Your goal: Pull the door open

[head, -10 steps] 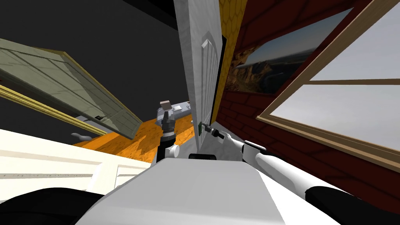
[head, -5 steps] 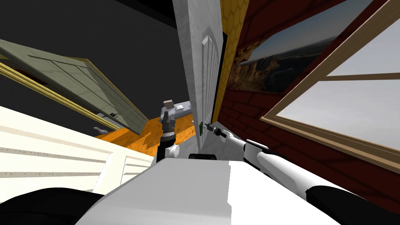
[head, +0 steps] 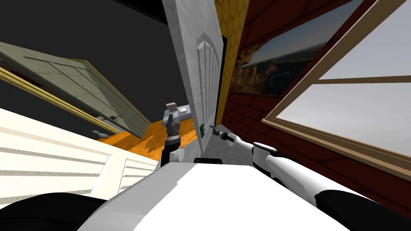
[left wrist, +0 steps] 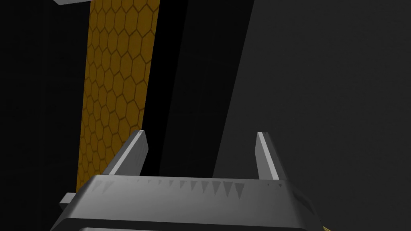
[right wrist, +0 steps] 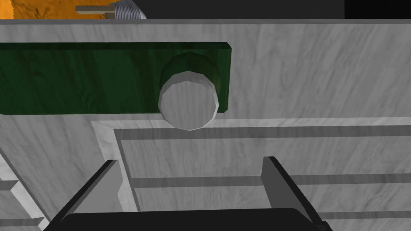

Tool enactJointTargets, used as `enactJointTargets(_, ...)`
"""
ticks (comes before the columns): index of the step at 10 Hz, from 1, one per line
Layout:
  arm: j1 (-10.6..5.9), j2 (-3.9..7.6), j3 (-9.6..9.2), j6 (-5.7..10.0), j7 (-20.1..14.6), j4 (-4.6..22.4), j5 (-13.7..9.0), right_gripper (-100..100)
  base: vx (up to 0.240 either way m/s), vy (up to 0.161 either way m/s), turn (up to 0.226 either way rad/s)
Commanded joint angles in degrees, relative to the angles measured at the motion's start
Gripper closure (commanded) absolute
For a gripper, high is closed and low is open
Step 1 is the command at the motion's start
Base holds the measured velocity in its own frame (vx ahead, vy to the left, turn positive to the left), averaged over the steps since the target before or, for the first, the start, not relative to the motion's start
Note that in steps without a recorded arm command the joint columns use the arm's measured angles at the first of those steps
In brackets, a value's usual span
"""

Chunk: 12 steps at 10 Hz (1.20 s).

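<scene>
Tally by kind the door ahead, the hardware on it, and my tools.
pale grey door: 1
round knob: 1
green plate behind the knob: 1
tools: 2, the left tool and the right tool, both open
Total: 5

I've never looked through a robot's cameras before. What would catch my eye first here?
The tall pale grey panelled door stands almost edge-on in the middle of the head view, with bright orange floor to its left. On it, a round grey knob sits on a dark green plate, just ahead of the open right hand. A big wood-framed window spreads across the right.
</scene>
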<state>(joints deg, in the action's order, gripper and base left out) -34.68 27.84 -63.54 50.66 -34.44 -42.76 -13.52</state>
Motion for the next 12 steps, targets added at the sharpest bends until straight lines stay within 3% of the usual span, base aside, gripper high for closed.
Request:
enactJointTargets(1, -0.02, 1.43, -1.85, 1.16, -0.39, -1.88, -0.06, -100, -0.045, -0.119, -0.024)
enactJointTargets(5, -0.77, 3.58, -6.16, 4.49, -1.51, -3.76, -0.08, -100, -0.034, -0.107, -0.020)
enactJointTargets(6, -0.65, 3.18, -5.44, 3.81, -1.24, -3.37, -0.07, -100, -0.017, -0.052, 0.003)
enactJointTargets(10, -1.46, 1.44, -2.53, 6.12, -2.36, 4.75, -1.01, -100, 0.002, 0.116, 0.238)
enactJointTargets(12, -1.57, 1.17, -2.06, 6.42, -2.51, 5.99, -1.16, -100, 0.020, 0.111, 0.091)
